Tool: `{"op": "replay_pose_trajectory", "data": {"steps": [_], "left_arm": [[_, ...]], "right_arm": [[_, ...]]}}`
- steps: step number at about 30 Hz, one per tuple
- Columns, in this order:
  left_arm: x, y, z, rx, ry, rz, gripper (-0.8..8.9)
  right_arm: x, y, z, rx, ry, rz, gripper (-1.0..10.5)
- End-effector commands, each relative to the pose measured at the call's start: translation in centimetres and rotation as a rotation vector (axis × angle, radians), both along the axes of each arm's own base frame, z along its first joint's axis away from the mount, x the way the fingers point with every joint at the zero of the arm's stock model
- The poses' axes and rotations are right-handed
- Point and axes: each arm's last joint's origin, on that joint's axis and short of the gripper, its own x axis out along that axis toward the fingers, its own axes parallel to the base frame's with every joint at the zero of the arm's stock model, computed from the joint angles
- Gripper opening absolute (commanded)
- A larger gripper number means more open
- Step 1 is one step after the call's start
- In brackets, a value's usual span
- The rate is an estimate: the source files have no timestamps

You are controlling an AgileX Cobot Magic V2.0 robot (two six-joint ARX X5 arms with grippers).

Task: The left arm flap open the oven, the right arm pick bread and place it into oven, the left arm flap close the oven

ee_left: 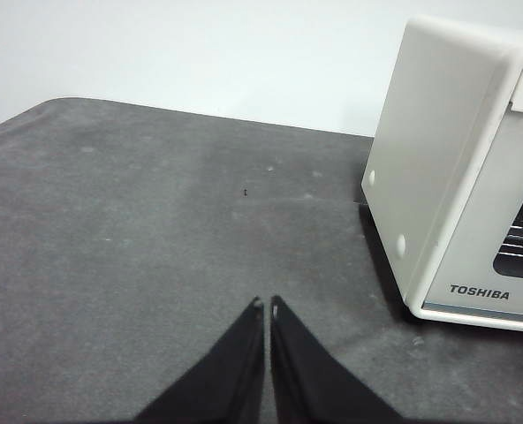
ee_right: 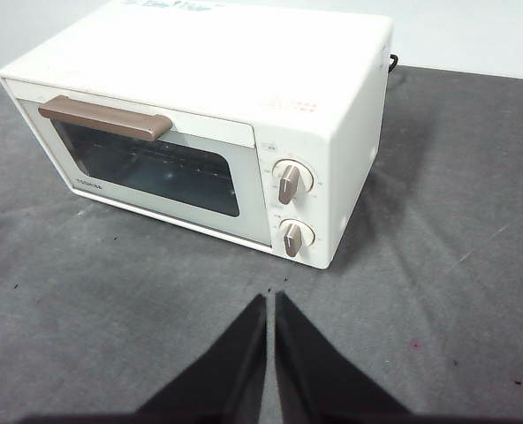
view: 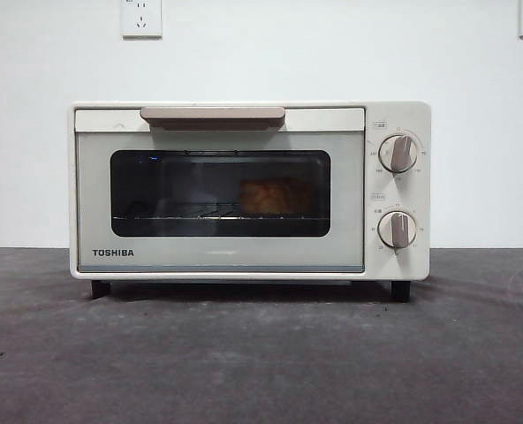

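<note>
The oven point(view: 248, 190) is standing on the dark grey table point(view: 261, 362) with its door shut, handle point(view: 212, 116) at the top of the door. Through the dark glass you are seeing the bread point(view: 275, 196) resting on the wire rack point(view: 200, 215), toward the right half of the window.

Check the left gripper point(ee_left: 265, 306). Its two black fingers point(ee_left: 239, 353) are lying pressed together, with only a hairline slit showing between them. They are holding nothing and touching nothing. The tips are hovering over bare table, well apart from the oven's side wall point(ee_left: 429, 159), which the left wrist view shows off to one side.

Check the right gripper point(ee_right: 270, 299). Its fingers point(ee_right: 310, 371) are likewise sitting together and carrying nothing. They are pointing toward the oven's front corner below the two knobs point(ee_right: 288, 181), near it but clear of it, with a strip of table between the tips and the casing.

In the front view you are seeing neither arm; only the oven, the table, the white wall and two wall sockets point(view: 141, 17) are showing.
</note>
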Motion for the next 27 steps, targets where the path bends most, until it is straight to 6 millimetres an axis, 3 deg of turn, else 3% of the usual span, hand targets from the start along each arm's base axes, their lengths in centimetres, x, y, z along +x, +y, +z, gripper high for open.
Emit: {"op": "replay_pose_trajectory", "data": {"steps": [1,14,20,23,27], "left_arm": [[0.1,0.0,-0.6,0.013,0.008,0.003,0.2],[0.1,0.0,-0.6,0.013,0.008,0.003,0.2],[0.1,0.0,-0.6,0.013,0.008,0.003,0.2],[0.1,0.0,-0.6,0.013,0.008,0.003,0.2],[0.1,0.0,-0.6,0.013,0.008,0.003,0.2]], "right_arm": [[-0.1,0.0,0.5,0.01,-0.018,0.011,0.1],[-0.1,0.0,0.5,0.009,-0.019,0.011,0.1],[0.2,-0.3,0.2,-0.008,-0.037,-0.074,0.1],[1.2,-0.3,-1.1,0.02,-0.068,-0.166,0.1],[2.9,-0.9,-4.6,0.02,-0.176,-0.328,0.1]]}}
